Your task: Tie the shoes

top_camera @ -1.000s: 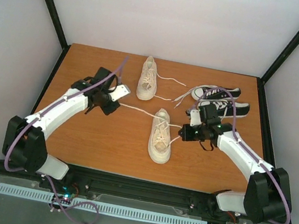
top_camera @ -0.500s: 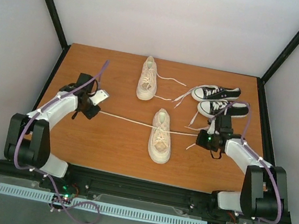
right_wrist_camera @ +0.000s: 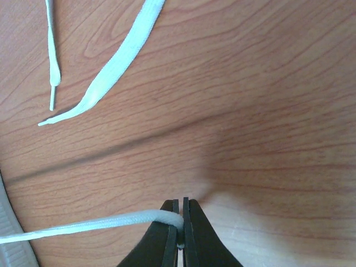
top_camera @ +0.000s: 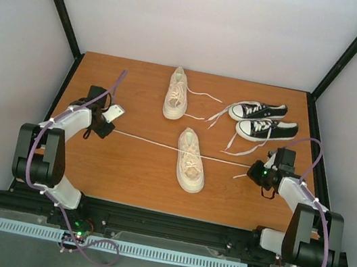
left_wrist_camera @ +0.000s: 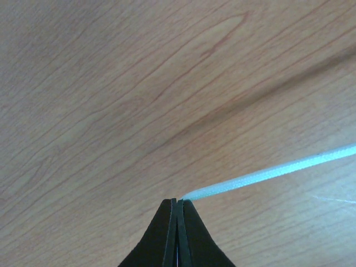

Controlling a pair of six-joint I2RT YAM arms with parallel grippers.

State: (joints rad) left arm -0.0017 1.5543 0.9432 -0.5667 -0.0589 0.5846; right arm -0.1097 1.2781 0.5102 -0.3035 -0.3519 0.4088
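Observation:
Two cream sneakers lie on the table: one near the middle (top_camera: 189,161), one further back (top_camera: 177,93). The middle shoe's white laces are stretched taut to both sides. My left gripper (top_camera: 108,128) is shut on the left lace end (left_wrist_camera: 267,173), far left of the shoe. My right gripper (top_camera: 253,168) is shut on the right lace end (right_wrist_camera: 83,225), far right of the shoe. Both laces run in nearly straight lines (top_camera: 146,141) (top_camera: 225,160) just above the table.
A pair of small black sneakers (top_camera: 263,120) sits at the back right, its loose white laces (right_wrist_camera: 111,69) lying on the wood near my right gripper. The back cream shoe's laces (top_camera: 202,95) trail to the right. The table's side edges are close to both grippers.
Both grippers have pulled outward, left further left and right further right, drawing the middle shoe's laces taut. The middle shoe has shifted and turned slightly.

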